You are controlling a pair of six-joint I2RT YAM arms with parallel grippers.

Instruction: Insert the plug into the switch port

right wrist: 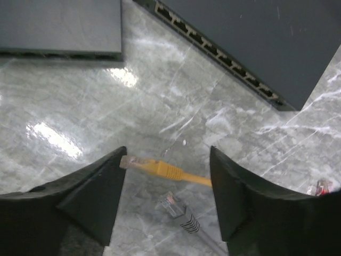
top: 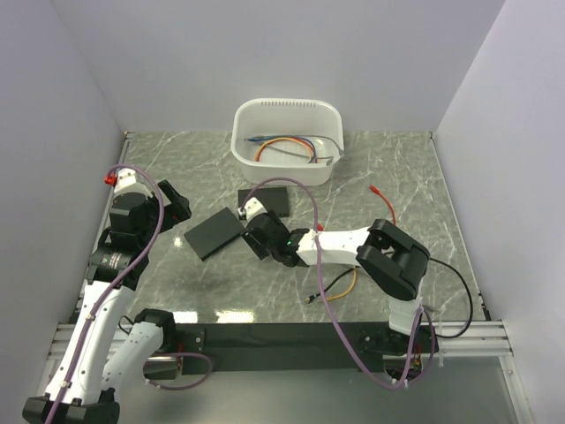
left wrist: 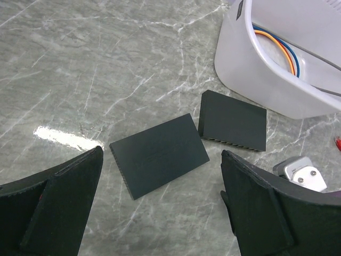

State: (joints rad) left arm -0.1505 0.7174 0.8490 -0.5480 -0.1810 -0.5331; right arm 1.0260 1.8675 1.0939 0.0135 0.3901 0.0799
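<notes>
Jaws wide, empty: L gripper [left wrist: 161, 154], R gripper [right wrist: 166, 156]. Yellow plug [right wrist: 145, 164] seen in R gap; judged light, stiff, clip fragile, cable [right wrist: 194, 179] limp. To be gripped at body sides.

The grey, white-veined marble table [top: 177, 168] carries a white plastic tub [top: 284, 174] at its far edge, near the middle. Inside the tub lie loose coils, among them an orange cable [top: 281, 141] and a blue cable [top: 265, 139]; the others are too tangled to tell apart. A short red cable [top: 386, 205] lies on the table to the right of the tub, well apart from it. A white piece [left wrist: 305, 174] with two round screws is part of the right arm. A grey cable [right wrist: 186, 221] with a clear connector lies on the marble. A thin black cable [top: 459, 274] loops near the table's right edge.
</notes>
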